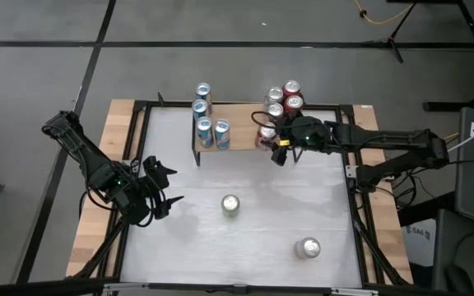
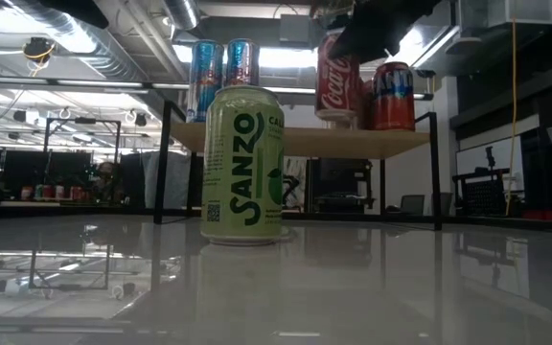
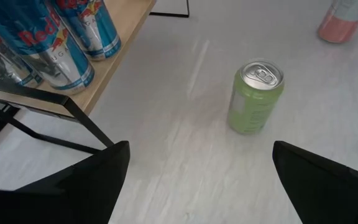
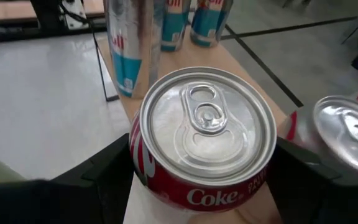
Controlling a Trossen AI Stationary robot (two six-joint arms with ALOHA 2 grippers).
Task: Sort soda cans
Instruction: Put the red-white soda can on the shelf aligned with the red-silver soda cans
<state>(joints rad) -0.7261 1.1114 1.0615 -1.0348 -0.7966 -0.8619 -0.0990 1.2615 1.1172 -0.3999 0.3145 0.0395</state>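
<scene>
Right gripper (image 1: 271,141) clamped on a red Coke can (image 4: 205,140) at the wooden shelf (image 1: 239,123), apparently just above it. Left gripper (image 1: 164,187) fingers apart, near-left, facing the green can (image 1: 230,205) mid-table.

White table (image 1: 179,164) inside a black frame, wooden strips along both sides. At the far edge, a raised wooden shelf (image 1: 241,144) on black legs. On the shelf: four blue cans (image 1: 203,111) at its left end, red cans (image 1: 285,97) at its right end. On the table: green can (image 1: 230,205) upright near the middle, silver can (image 1: 307,247) nearer the front right.
</scene>
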